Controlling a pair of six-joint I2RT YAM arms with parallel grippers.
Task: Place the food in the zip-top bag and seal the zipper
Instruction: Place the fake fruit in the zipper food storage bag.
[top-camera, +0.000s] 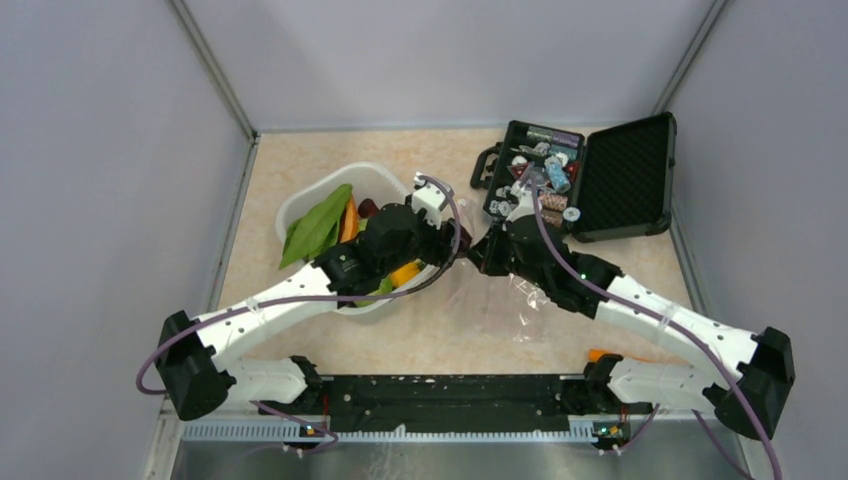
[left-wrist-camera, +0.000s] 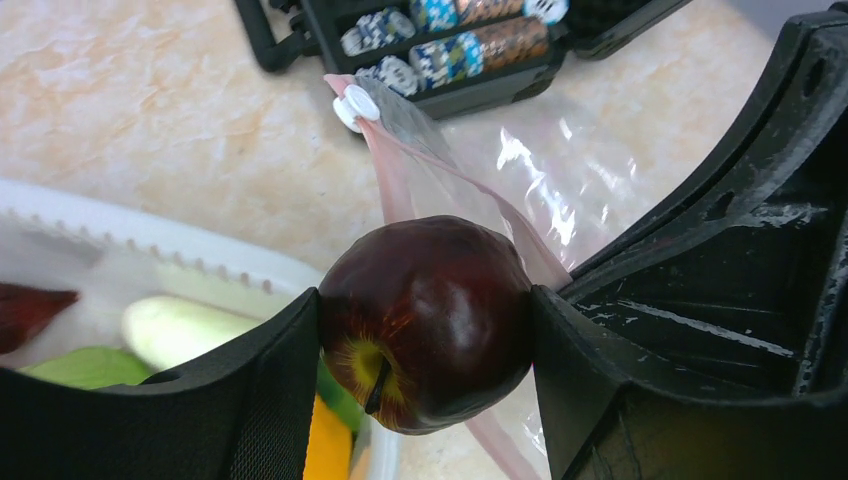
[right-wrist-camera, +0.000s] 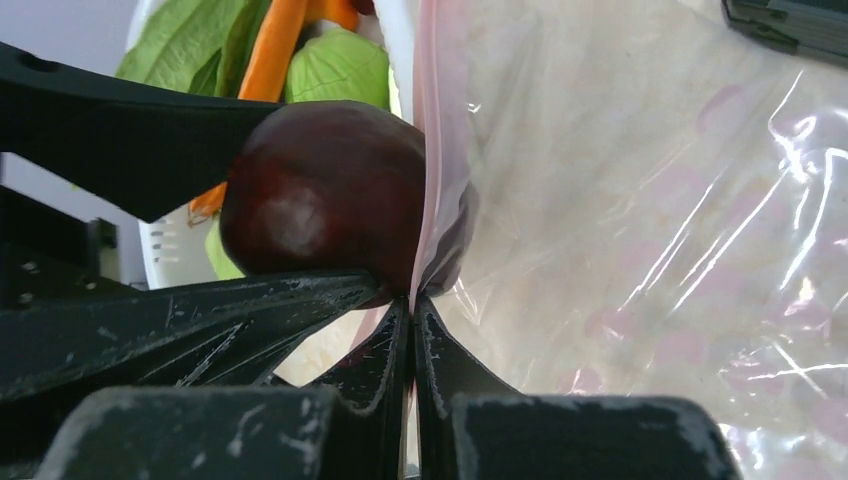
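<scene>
My left gripper (left-wrist-camera: 428, 330) is shut on the dark purple round piece (left-wrist-camera: 430, 320), an apple-like toy, and holds it at the mouth of the clear zip-top bag (left-wrist-camera: 590, 170). The piece also shows in the right wrist view (right-wrist-camera: 320, 190), pressed against the pink zipper strip (right-wrist-camera: 432, 150). My right gripper (right-wrist-camera: 412, 300) is shut on that strip and holds the bag's mouth edge up. The bag (top-camera: 505, 300) lies between the arms. The white tub (top-camera: 300, 205) holds green leafy pieces (top-camera: 318, 225), an orange carrot (top-camera: 349, 218) and more food.
An open black case (top-camera: 625, 175) with small blue-and-white trinkets (top-camera: 545, 165) stands at the back right, just behind the right gripper. Grey walls close in the table on the left, right and back. A white zipper slider (left-wrist-camera: 355, 103) sits at the strip's far end.
</scene>
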